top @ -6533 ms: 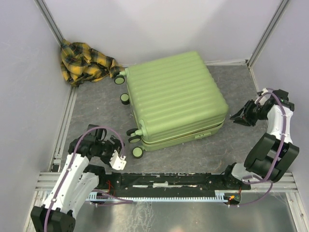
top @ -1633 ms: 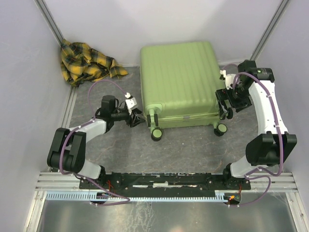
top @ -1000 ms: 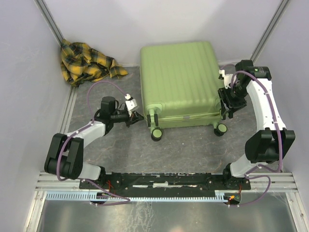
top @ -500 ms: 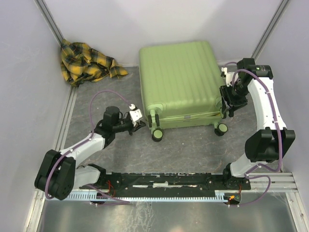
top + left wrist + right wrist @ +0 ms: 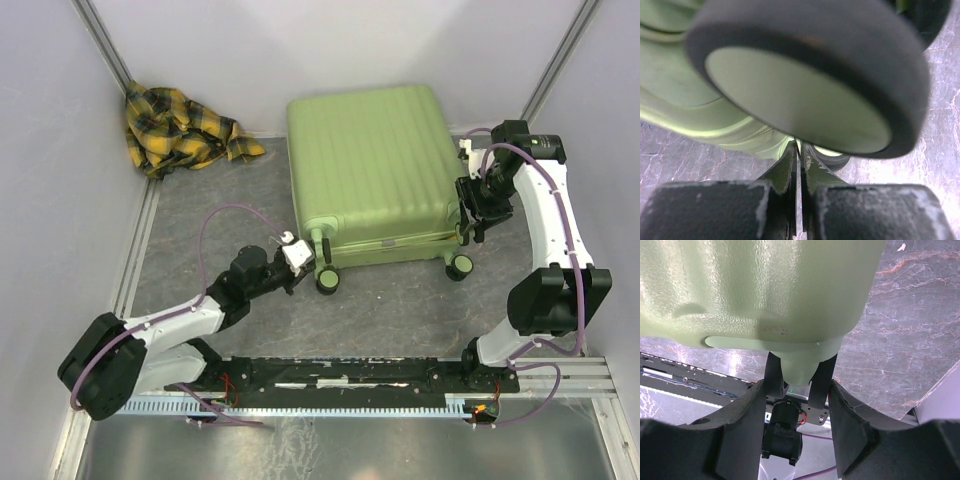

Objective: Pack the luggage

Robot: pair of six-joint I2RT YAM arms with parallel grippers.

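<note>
Left fingers (image 5: pixel 786 170) are pressed together with only a hairline between them, held low over the grey marbled stone-look surface (image 5: pixel 400 310) and pointing at the near left corner of the case. Well behind them, in the far left corner, a crumpled yellow-and-black plaid cloth (image 5: pixel 175 128) lies against the walls. Just beyond the closed fingertips, the left wrist view is filled by a small black wheel with a pale green hub (image 5: pixel 805 75); whether the tips touch it cannot be told. That wheel belongs to the large lime-green hard-shell suitcase with a ribbed shell (image 5: pixel 370 160), which lies flat and closed in the far middle of the surface, ribbed side up, its wheels toward the arm bases and its far edge near the back wall. A second black wheel (image 5: pixel 461 265) sits at the near right corner. On the suitcase's right side, just above that corner, the right fingers (image 5: pixel 773 375) are set either side of a black twin wheel on a small rounded green lug that juts from the shell, each finger lying against the wheel so that they pinch it between them.
</note>
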